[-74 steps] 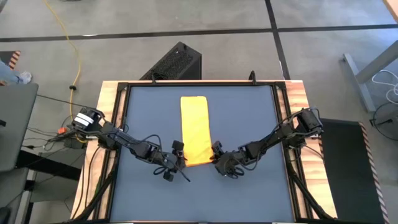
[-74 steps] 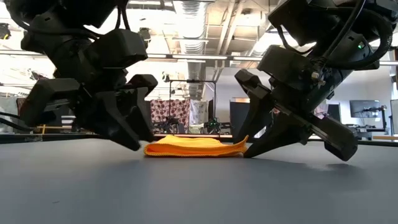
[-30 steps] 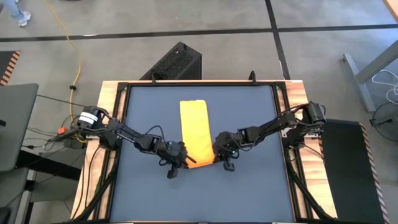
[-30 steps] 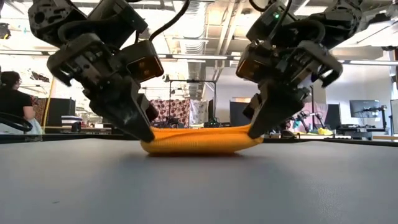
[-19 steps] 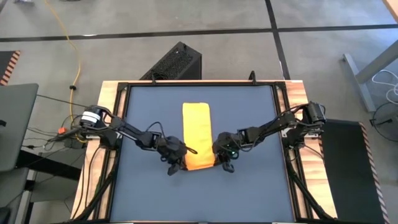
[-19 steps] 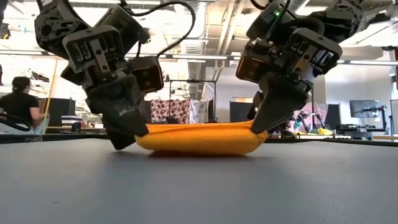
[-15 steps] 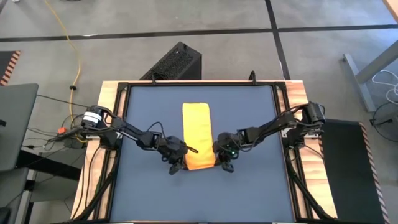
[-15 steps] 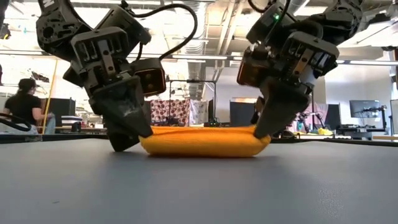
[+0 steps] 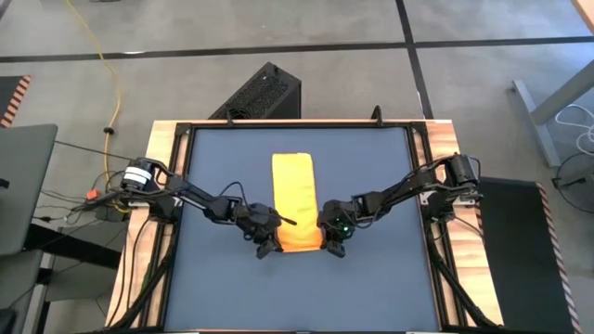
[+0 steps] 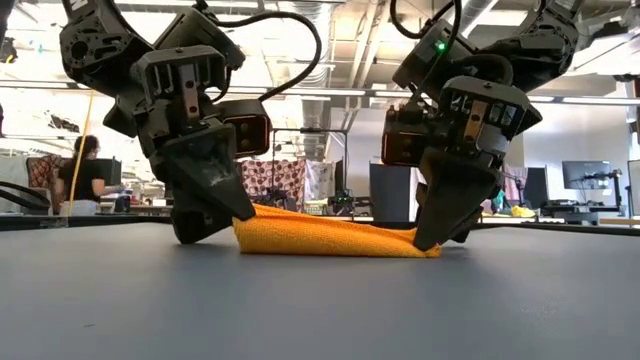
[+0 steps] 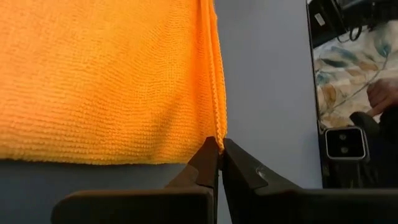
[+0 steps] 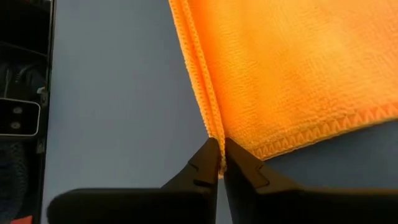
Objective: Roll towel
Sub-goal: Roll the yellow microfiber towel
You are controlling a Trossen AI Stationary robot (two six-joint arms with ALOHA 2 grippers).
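The yellow-orange towel (image 9: 293,199) lies as a folded strip along the middle of the dark blue tabletop (image 9: 371,176), running from far to near. My left gripper (image 9: 268,247) is shut on its near left corner, and my right gripper (image 9: 330,245) on its near right corner. In the low view the towel (image 10: 330,235) spans the gap between the left gripper (image 10: 232,222) and the right gripper (image 10: 430,242). Its left end is raised a little and its right end is down on the table. My left gripper pinches the towel's near left corner (image 11: 217,137) between its two fingertips, on the stacked side edge of several layers. The fingers come from above, slanting toward the towel. That corner (image 10: 252,214) is held a little above the table. My right gripper has the towel's near right corner (image 12: 215,133) between its two fingertips, on the hemmed side edge of several layers. The fingers point down at it from above. That corner (image 10: 424,246) lies low, on the tabletop or just above it.
Bare tabletop lies on both sides of the towel and toward the near edge. Black rails (image 9: 167,139) frame the table. A black box (image 9: 260,93) stands on the floor past the far edge. A person (image 10: 85,165) sits in the room behind.
Both grippers have shifted a little toward the table's near edge and closed on the towel's near corners. The right gripper has come down. The towel's near end, bulged and raised before, has flattened on the right, while its left corner stays raised.
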